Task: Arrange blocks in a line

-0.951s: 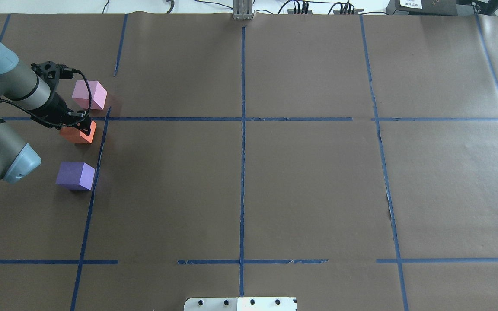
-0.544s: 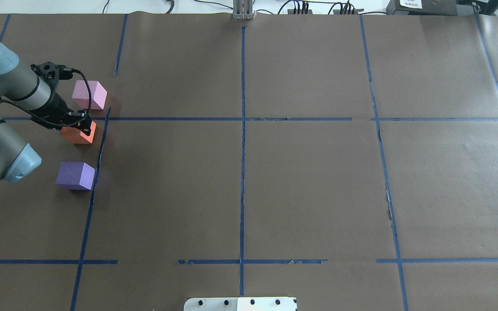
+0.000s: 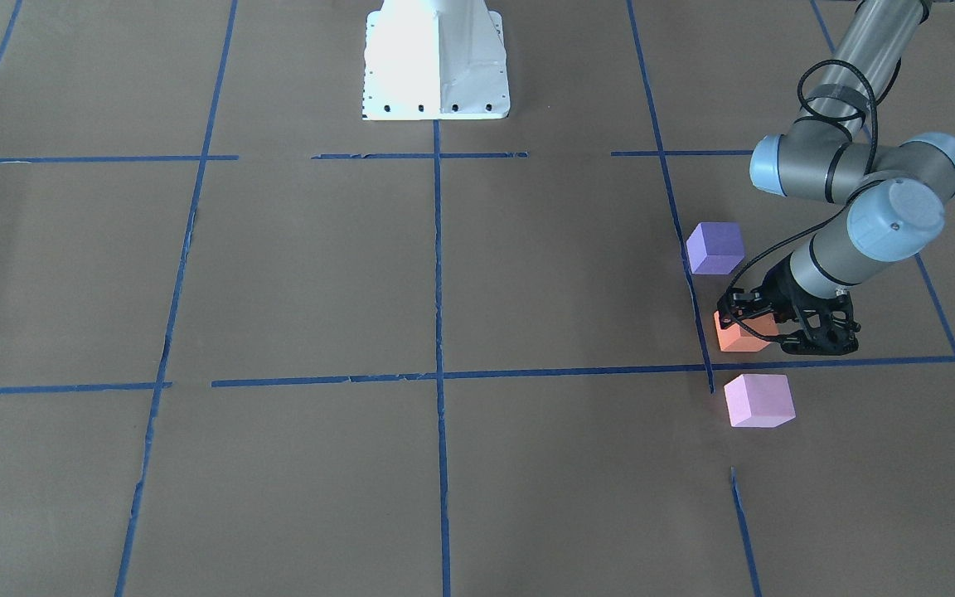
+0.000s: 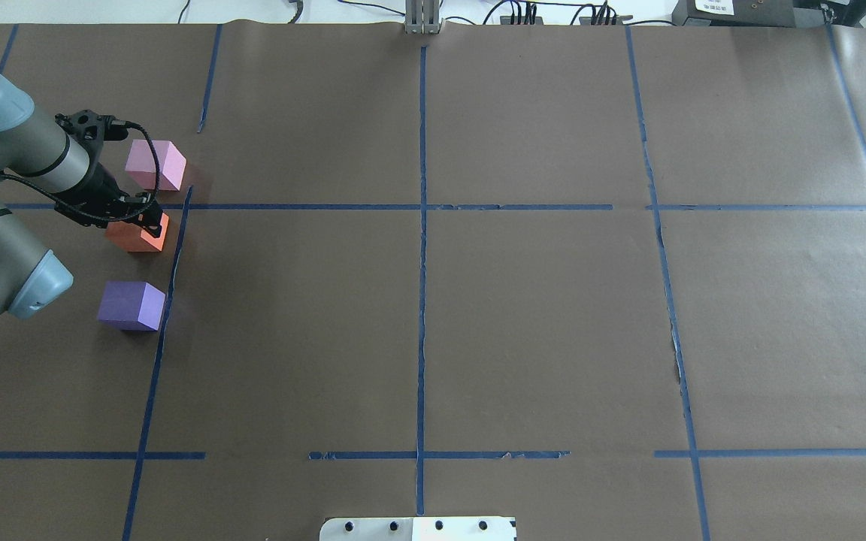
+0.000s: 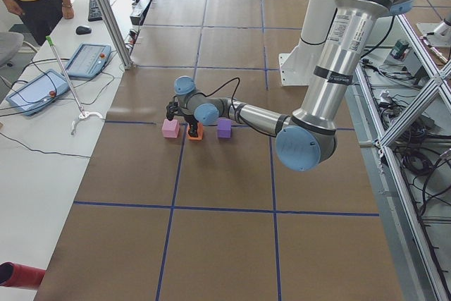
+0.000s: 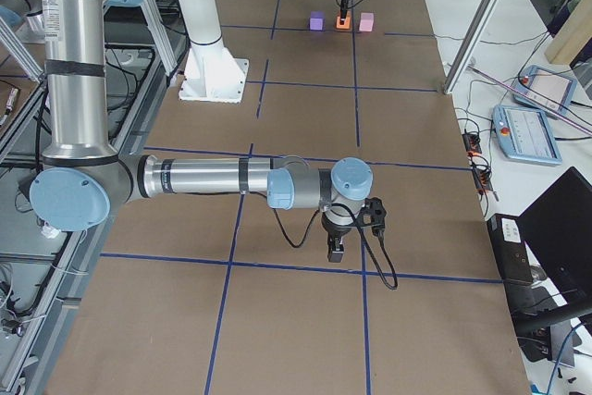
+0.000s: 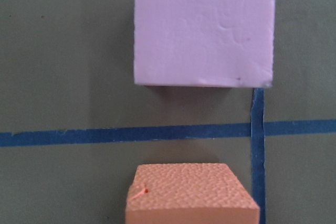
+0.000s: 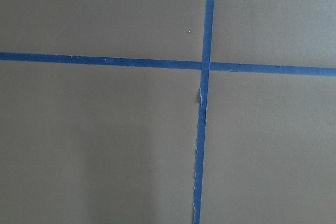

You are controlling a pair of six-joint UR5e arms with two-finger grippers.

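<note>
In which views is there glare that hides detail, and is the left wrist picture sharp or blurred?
Exterior front-facing view: the white robot base is blown out, its surface detail lost. Overhead exterior view: the base plate glares on its right half. Left wrist view: sharp; the orange block shows its grain, and the pink block throws a thin shadow toward it.

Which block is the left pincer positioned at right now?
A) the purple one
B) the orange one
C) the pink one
B: the left pincer is down at the orange block, the middle one between the pink block and the purple block.
</note>
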